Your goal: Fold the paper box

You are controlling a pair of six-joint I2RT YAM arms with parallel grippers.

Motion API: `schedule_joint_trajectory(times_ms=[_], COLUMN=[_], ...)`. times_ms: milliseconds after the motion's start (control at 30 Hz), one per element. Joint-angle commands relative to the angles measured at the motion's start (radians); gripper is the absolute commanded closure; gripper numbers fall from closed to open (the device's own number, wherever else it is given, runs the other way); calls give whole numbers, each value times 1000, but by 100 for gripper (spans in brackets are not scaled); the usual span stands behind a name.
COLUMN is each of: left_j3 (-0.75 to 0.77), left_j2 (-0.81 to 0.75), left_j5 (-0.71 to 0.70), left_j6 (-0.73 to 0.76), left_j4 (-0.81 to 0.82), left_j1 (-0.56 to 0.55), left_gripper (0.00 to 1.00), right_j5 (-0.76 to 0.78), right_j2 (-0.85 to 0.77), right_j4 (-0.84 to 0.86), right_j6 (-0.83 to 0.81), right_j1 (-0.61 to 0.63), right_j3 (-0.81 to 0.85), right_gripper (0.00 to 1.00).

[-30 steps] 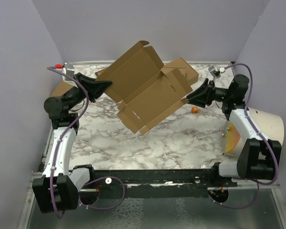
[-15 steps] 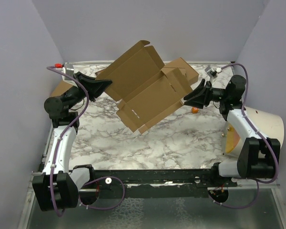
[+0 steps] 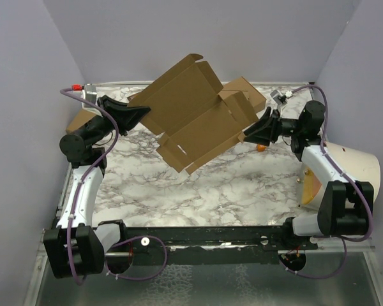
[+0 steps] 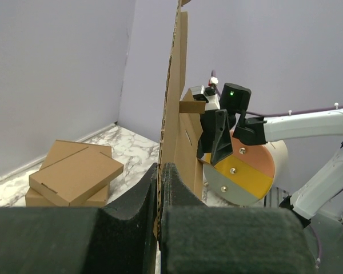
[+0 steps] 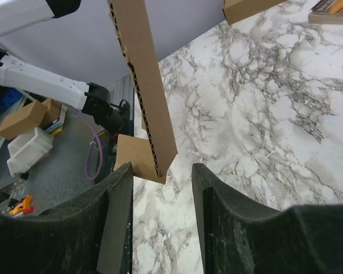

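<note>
1. Top view:
   - Paper box (image 3: pixel 191 121) up in the air over the marbled table (image 3: pixel 230 185), tilted: a flat sheet of brown corrugated cardboard with raised flaps and slits.
   - Left gripper (image 3: pixel 142 113) closed on its left edge.
   - Right gripper (image 3: pixel 247 134) at its right edge, jaw gap hard to read from here.
   - Small orange ball (image 3: pixel 260 147) half hidden by that gripper.
   - Brown carton (image 3: pixel 76 120) mostly covered by the left arm.
2. Left wrist view:
   - Sheet seen edge-on and upright, wavy core showing, top cut off by the frame.
   - Dark fingers (image 4: pixel 186 197) pressed together on its lower edge.
   - Beyond, two flat brown boxes (image 4: pixel 74 174) stacked on the table.
3. Right wrist view:
   - Only one narrow flap (image 5: pixel 143 74) of the paper box and a squarish one at its lower end visible, the rest out of frame.
   - Jaws about half apart, flap end standing between the fingers (image 5: pixel 117 228), nearer one than the other.
   - No pinch visible.
</note>
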Motion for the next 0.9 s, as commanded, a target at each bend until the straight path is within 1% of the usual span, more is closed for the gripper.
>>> schedule_joint_trajectory(times_ms=[0, 300, 367, 467, 700, 867], left_j3=[-8, -21, -24, -30, -34, -38], left_j2=[16, 40, 41, 40, 36, 40], left_j5=[-2, 2, 3, 2, 4, 2], left_j6=[-88, -164, -167, -168, -170, -180], left_j4=[152, 246, 252, 255, 257, 268], left_j1=[8, 8, 8, 8, 8, 8], left_gripper=[100, 100, 100, 100, 100, 100], right_j5=[2, 42, 51, 63, 75, 87], right_j2=[12, 7, 0, -5, -6, -2], right_j4=[83, 269, 338, 417, 510, 539], right_j6=[55, 188, 233, 287, 352, 373], right_j1=[17, 20, 20, 20, 20, 20], right_j3=[-23, -77, -96, -116, -134, -139], right_gripper=[55, 57, 58, 62, 69, 70])
